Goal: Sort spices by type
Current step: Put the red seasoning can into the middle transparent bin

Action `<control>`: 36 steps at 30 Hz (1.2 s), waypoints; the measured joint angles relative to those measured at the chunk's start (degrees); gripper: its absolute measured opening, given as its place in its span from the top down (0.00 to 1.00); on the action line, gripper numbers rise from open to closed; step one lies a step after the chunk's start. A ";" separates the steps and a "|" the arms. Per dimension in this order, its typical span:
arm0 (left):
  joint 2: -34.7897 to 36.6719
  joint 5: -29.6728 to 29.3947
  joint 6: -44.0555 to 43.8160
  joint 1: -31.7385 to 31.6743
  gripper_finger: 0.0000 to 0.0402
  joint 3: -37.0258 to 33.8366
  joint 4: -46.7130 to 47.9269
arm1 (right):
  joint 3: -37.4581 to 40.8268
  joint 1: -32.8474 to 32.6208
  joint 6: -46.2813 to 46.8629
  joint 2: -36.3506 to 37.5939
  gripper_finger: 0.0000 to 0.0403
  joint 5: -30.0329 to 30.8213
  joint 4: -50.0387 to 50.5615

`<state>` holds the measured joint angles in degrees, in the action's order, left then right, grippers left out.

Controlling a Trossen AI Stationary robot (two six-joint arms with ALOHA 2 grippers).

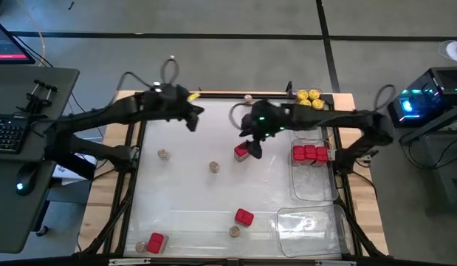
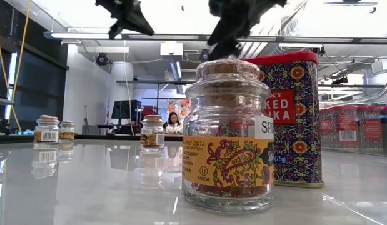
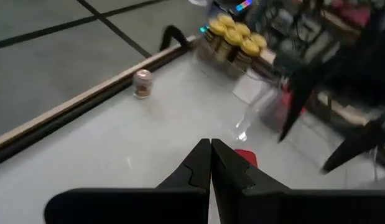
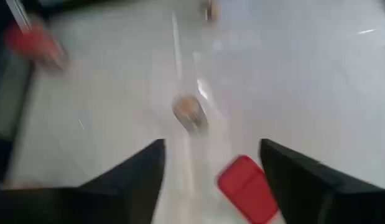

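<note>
White glossy table [image 1: 191, 199] bounded by a wooden rim; its centre lies open between scattered spices. Count in the high view: 4 round yellow-lidded jars [image 1: 309, 97] at the far right corner; 6 red boxy tins, 3 grouped in a clear plastic tray [image 1: 311, 188]; 5 small cork-topped glass jars [image 1: 213, 167]. Left tool [image 1: 191, 122] clenched, empty, above the far side. Right tool [image 1: 252, 149] released, spread just above a red tin [image 1: 241, 152].

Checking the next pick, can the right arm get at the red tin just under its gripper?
Probably yes: the right gripper is open above the red tin, with bare table around the tin and nothing between.
</note>
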<state>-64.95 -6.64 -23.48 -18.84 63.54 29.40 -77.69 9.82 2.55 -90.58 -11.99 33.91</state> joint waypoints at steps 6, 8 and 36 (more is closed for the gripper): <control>8.36 -0.57 -6.08 0.39 1.00 -4.28 0.66 | -14.07 0.58 -19.13 -13.83 0.15 0.78 17.36; 10.09 -0.62 -6.84 0.74 1.00 -5.65 0.42 | -18.97 0.60 -23.97 -18.05 0.14 0.82 22.65; 11.50 0.19 2.87 -1.46 1.00 -7.62 0.76 | -20.21 -2.35 -34.40 -28.41 0.14 10.50 27.87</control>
<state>-53.45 -6.46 -20.61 -20.29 55.92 30.16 -97.89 7.47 -31.84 -119.00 -1.49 61.79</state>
